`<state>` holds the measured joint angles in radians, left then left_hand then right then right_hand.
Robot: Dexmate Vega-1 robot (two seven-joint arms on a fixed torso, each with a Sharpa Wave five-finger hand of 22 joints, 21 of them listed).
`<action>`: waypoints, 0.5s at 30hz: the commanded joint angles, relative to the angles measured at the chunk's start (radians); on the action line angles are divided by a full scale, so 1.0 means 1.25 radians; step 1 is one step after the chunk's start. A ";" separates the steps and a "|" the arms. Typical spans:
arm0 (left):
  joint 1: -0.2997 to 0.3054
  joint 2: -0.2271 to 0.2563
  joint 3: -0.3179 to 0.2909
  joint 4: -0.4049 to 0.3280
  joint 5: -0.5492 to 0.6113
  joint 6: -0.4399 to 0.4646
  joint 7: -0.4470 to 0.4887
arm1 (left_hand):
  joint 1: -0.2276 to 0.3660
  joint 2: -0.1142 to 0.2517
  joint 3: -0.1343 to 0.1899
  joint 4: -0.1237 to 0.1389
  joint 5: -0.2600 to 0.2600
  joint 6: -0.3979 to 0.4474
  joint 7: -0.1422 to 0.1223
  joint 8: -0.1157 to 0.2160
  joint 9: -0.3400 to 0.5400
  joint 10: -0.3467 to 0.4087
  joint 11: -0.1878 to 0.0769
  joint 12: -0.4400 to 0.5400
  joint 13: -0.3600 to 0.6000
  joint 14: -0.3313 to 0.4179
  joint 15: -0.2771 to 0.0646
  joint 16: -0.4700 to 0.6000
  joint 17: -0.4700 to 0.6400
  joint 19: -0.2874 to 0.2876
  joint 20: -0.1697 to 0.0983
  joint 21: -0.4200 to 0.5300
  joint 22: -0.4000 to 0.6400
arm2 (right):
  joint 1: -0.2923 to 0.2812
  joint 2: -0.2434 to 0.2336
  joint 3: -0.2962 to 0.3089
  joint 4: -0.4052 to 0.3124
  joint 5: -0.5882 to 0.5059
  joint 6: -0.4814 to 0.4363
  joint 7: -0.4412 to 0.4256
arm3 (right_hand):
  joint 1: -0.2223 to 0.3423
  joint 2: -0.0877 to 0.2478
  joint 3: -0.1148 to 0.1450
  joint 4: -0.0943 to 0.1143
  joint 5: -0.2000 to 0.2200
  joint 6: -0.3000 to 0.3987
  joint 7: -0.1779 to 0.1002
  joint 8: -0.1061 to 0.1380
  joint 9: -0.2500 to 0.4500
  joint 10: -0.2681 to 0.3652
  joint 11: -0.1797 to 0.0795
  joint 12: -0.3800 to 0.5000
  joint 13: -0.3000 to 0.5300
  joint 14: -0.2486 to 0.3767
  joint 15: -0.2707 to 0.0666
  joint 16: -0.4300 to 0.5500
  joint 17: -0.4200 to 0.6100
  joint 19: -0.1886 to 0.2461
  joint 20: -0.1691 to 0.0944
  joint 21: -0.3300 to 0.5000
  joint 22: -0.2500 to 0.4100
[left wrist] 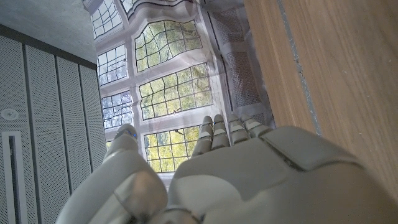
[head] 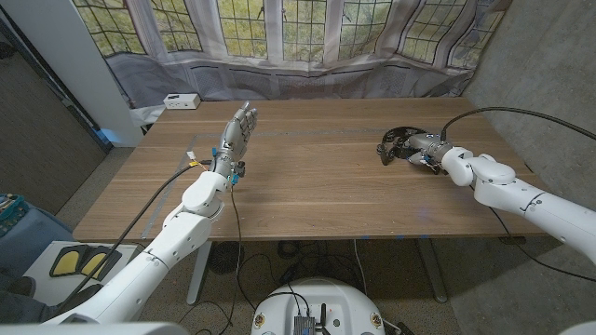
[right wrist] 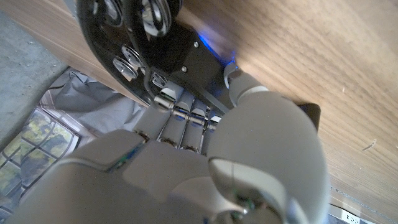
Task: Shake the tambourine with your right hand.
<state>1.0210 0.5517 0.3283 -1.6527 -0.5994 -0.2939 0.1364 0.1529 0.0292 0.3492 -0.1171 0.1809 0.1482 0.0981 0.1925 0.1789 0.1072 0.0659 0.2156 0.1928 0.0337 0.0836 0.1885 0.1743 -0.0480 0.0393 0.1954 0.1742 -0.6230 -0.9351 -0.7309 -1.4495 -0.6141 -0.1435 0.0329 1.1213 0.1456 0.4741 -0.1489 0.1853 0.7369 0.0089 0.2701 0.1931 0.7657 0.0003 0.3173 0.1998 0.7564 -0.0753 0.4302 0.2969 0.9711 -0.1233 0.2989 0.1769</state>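
Note:
The black tambourine (head: 395, 142) with silver jingles lies on the wooden table (head: 317, 195) at the right. My right hand (head: 425, 148) reaches it from the right. In the right wrist view my right hand (right wrist: 217, 168) has its fingers (right wrist: 180, 118) curled around the rim of the tambourine (right wrist: 134, 43), with the thumb on the other side. My left hand (head: 239, 132) stands upright over the left middle of the table, fingers close together, holding nothing. In the left wrist view my left hand (left wrist: 236, 174) points its straight fingers toward the window.
A small white box (head: 181, 101) sits at the table's far left corner. A grey curtain and leaded windows (head: 307, 37) run behind the far edge. Black cables hang from both arms. A grey wall stands close on the right.

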 commanded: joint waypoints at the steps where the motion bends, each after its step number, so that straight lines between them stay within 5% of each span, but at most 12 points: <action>1: -0.011 -0.007 0.008 0.017 -0.004 0.001 -0.009 | 0.002 0.006 0.001 -0.004 -0.002 0.006 0.000 -0.001 0.002 0.002 -0.002 -0.003 0.002 0.000 -0.004 -0.001 0.005 -0.004 0.001 0.001 0.004 | -0.018 -0.004 0.007 -0.018 -0.023 -0.012 -0.064 | 0.035 0.041 0.031 0.015 0.005 0.079 -0.035 0.006 0.001 0.038 -0.005 0.005 0.000 0.051 -0.069 0.012 0.003 0.040 -0.009 0.025 0.006; 15: -0.018 -0.008 0.010 0.026 -0.008 0.003 -0.016 | 0.001 0.006 0.001 -0.005 -0.002 0.007 0.000 -0.001 0.002 0.000 -0.004 -0.004 0.002 0.000 -0.003 -0.001 0.005 -0.005 0.001 0.001 0.004 | -0.045 -0.013 0.034 -0.058 -0.022 -0.034 -0.105 | 0.041 0.038 0.038 0.025 -0.001 0.115 -0.031 0.004 0.002 0.085 0.005 0.006 0.001 0.100 -0.078 0.025 0.016 0.063 -0.006 0.043 0.007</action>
<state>1.0053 0.5424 0.3374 -1.6288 -0.6052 -0.2934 0.1228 0.1529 0.0292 0.3492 -0.1171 0.1809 0.1482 0.0982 0.1925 0.1789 0.1072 0.0659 0.2156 0.1928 0.0337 0.0836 0.1885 0.1743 -0.0480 0.0393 0.1954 0.1743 -0.6526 -0.9416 -0.7163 -1.4852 -0.6444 -0.1655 -0.0488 1.1215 0.1454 0.4812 -0.1550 0.1847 0.8066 0.0355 0.2744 0.1934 0.8613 0.0053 0.3185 0.1999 0.8720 -0.1126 0.4626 0.3162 1.0373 -0.1221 0.3525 0.1878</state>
